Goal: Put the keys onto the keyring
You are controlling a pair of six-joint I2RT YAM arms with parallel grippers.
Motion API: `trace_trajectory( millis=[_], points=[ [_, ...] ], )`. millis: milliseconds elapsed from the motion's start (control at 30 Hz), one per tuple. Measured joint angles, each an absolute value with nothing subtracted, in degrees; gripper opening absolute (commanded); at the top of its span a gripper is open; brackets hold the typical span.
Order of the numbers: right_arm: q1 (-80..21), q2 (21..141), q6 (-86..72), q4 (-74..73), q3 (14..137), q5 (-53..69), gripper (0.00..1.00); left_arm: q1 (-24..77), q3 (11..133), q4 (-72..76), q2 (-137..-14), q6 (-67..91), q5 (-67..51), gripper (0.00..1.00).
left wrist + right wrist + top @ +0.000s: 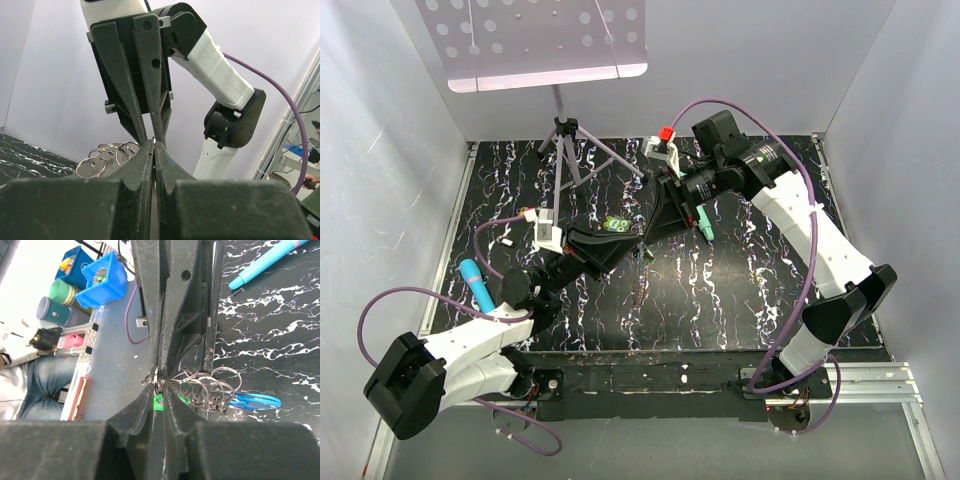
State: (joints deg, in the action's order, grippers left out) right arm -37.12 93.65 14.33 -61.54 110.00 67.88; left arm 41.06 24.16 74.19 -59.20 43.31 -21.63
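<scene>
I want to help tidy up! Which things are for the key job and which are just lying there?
For the job: keyring, green key, left end effector, right end effector.
Just lying about: teal pen, blue bins, tripod stand.

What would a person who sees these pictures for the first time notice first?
First, the left arm and right arm meeting tip to tip above the middle of the black marbled table. Next, the bunch of metal rings hanging where they meet, with a blue clasp. A teal pen lies at the table's left.
</scene>
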Motion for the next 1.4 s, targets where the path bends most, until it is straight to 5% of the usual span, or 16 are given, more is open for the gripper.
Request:
trace_trajectory(
  millis=[33,300,500,600,800,1000,1400],
  points=[
    [-37.1,93.7,14.3,-61.5,110.0,67.7,0.02,41.1,24.2,74.2,-59.2,43.4,-21.6,0.0],
    [-37.1,93.8,15.5,-61.5,110.0,67.3,0.01,41.1,24.2,73.9,-59.1,43.9,-21.5,0.01],
    [-37.3,93.8,18.6,-64.1,109.9,64.0,0.01,41.1,24.1,64.4,-52.4,42.9,-20.4,0.63],
    [-37.3,93.8,22.1,-67.7,109.9,60.9,0.01,41.0,24.4,54.6,-43.9,40.3,-20.4,0.8],
    [-37.8,94.5,32.6,-75.2,112.1,52.7,0.01,40.6,33.0,24.5,-32.5,30.8,-24.1,0.83],
    [-39.2,95.0,40.1,-76.8,113.5,46.4,0.01,40.4,44.2,0.3,-38.0,20.6,-29.8,0.77],
    [-42.3,95.0,44.8,-77.1,112.5,43.5,0.01,40.3,45.1,-3.4,-44.4,3.2,-35.7,0.64]
  ],
)
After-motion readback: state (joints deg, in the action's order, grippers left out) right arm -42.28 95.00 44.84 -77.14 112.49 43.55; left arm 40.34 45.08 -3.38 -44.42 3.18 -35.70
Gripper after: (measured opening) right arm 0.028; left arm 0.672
